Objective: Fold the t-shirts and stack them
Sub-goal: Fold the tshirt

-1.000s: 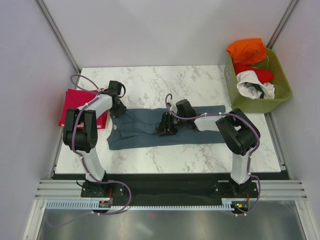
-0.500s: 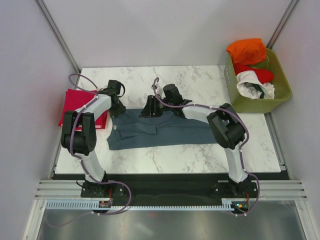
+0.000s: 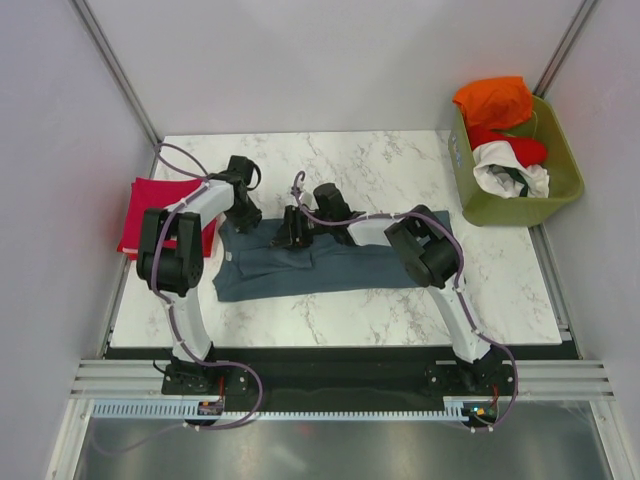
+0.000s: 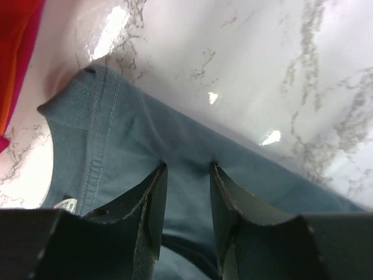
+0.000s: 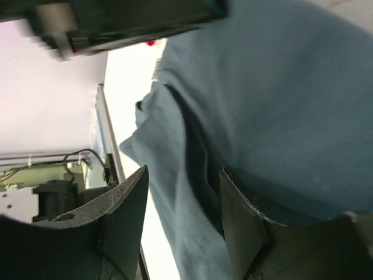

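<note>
T-shirts (image 3: pixel 508 145) sit heaped in the green basket (image 3: pixel 515 212) off the table's (image 3: pixel 400 160) far right corner. An orange shirt (image 3: pixel 493 100) is on top at the far end, a white shirt (image 3: pixel 510 175) is nearer, and a red shirt (image 3: pixel 527 150) shows between them, mostly buried.

On the marble, the blue-grey shirt (image 3: pixel 340 265) lies folded into a long strip across the middle. The folded crimson shirt (image 3: pixel 150 210) rests at the left edge.

A second ago the right gripper (image 3: pixel 286 236) was over the middle of the strip. Now it is at the strip's far edge, further left and close to the left gripper (image 3: pixel 244 220), which has barely shifted at the far left corner. The cloth between the two lies much as it did before. The basket's load looks unchanged.

From the wrist, the left fingers (image 4: pixel 152 216) stand partly apart, tips down on the cloth, with flat fabric in the gap. The right fingers (image 5: pixel 125 227) are spread wide, with a dark fold and a strip of bare table between them.

From above, each gripper's own body hides its fingertips. The top of the right wrist view is a dark blur I cannot identify. The crimson shirt is cut to a sliver in the left wrist view.
</note>
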Controlling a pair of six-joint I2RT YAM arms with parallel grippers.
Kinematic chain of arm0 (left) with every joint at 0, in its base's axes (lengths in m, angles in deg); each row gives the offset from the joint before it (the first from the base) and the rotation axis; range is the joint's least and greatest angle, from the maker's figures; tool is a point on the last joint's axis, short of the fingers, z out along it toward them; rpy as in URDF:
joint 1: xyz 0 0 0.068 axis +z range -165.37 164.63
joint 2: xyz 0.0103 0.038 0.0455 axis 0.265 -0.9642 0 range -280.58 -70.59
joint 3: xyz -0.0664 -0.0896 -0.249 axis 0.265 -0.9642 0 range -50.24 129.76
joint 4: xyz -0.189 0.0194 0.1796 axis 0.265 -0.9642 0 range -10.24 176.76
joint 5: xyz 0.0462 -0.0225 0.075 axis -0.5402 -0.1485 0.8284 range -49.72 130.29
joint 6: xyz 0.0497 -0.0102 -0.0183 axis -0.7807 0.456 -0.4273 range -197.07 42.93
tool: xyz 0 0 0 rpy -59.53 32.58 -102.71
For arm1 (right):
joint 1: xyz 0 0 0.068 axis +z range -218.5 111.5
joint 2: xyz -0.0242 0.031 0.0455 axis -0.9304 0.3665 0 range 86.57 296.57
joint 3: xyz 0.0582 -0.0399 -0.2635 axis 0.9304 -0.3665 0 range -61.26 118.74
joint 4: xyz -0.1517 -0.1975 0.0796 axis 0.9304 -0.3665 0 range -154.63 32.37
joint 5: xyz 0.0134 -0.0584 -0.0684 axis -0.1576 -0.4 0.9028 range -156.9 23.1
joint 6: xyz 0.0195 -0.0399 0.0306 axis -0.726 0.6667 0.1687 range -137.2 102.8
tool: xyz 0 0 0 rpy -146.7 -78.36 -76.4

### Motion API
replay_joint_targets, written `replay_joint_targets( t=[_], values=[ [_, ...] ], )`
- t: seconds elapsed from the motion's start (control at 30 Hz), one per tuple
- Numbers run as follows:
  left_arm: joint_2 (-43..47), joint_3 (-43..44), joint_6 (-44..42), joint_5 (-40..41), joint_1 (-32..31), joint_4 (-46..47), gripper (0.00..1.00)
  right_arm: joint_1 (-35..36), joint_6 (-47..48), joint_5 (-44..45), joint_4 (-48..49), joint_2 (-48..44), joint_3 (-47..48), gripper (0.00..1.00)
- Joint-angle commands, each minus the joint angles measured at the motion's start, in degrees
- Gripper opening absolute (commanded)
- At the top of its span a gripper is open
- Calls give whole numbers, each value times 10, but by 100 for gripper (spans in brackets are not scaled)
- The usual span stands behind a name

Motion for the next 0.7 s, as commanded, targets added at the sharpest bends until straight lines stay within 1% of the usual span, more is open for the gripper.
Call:
replay_joint_targets(
  t=[0.0, 0.23, 0.33, 0.37, 0.4, 0.43, 0.47, 0.53, 0.57, 0.63, 0.67],
  values=[
    [-23, 29, 20, 11, 2, -33, 42, 13, -15, -43, 73, -20, -13, 58],
    [-45, 40, 15, 20, 5, -37, 42, 16, -28, -72, 103, -87, -93, 56],
    [-50, 44, 13, 24, 7, -38, 42, 23, -40, -102, 117, -120, -136, 52],
    [-51, 45, 13, 24, 7, -38, 42, 28, -52, -124, 156, -133, -176, 50],
    [-52, 46, 12, 25, 7, -39, 42, 32, -79, -134, 180, -147, -198, 50],
    [-53, 48, 10, 25, 7, -39, 42, 37, -88, -143, 199, -178, -220, 50],
    [-54, 50, 10, 25, 7, -39, 42, 45, -94, -146, 221, -195, -261, 50],
    [-54, 52, 7, 26, 7, -40, 42, 49, -79, -145, 209, -241, -291, 51],
    [-54, 52, 5, 26, 7, -40, 42, 49, -72, -144, 184, -253, -308, 52],
    [-52, 52, 0, 26, 7, -40, 42, 48, -28, -134, 149, -284, -313, 52],
    [-50, 52, -2, 22, 7, -38, 42, 49, -10, -125, 95, -293, -306, 52]
  ],
)
